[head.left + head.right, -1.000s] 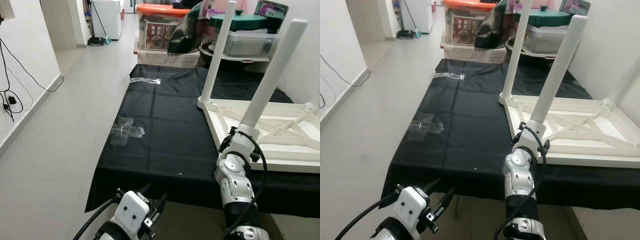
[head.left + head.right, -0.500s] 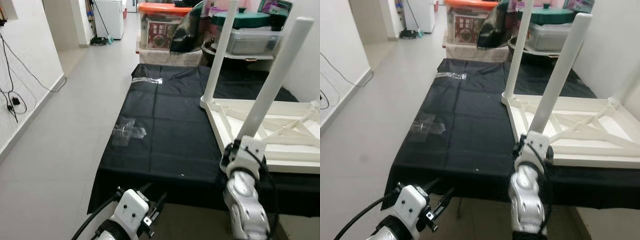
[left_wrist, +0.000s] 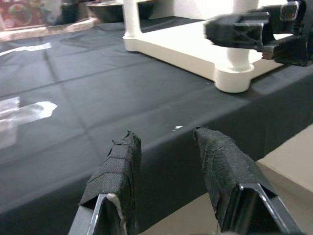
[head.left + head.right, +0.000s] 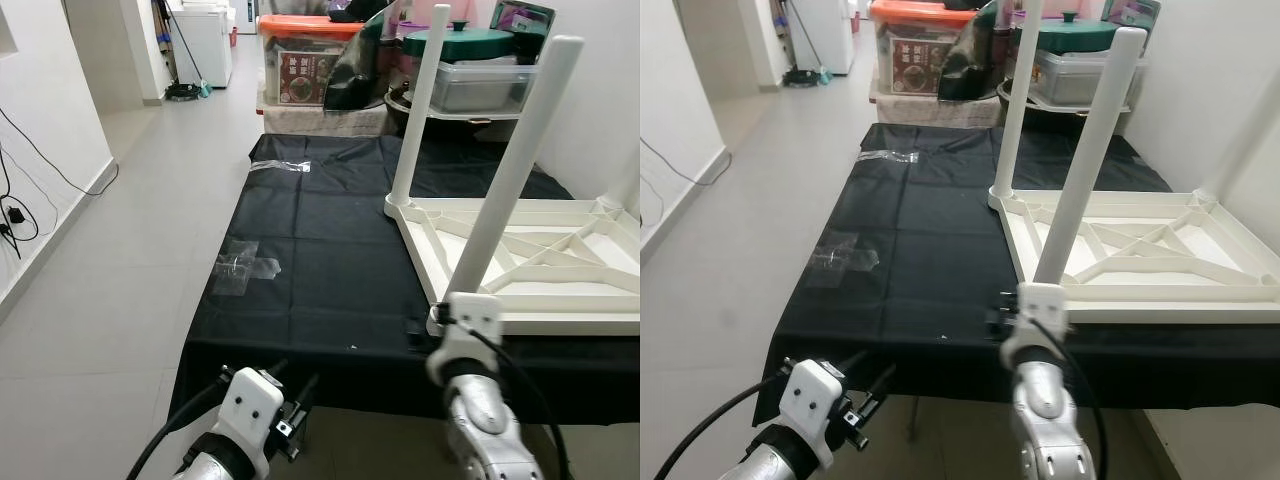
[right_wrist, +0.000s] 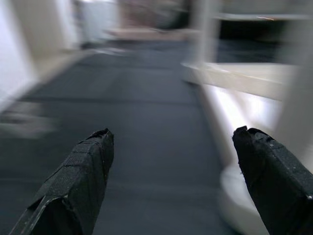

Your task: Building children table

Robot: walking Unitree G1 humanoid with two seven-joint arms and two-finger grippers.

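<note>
On black cloth (image 4: 320, 260) — ribbed white plastic table (image 4: 520, 270), round legs (image 4: 505, 180)

no legible text, labels or signs

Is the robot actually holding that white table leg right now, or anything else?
Nothing is held. The right gripper is open beside the base of the near table leg, not closed on it. The left gripper is open too, low by the black cloth's edge.

right wrist view blurred | table frame (image 4: 520, 270) cut off at right edge
</note>
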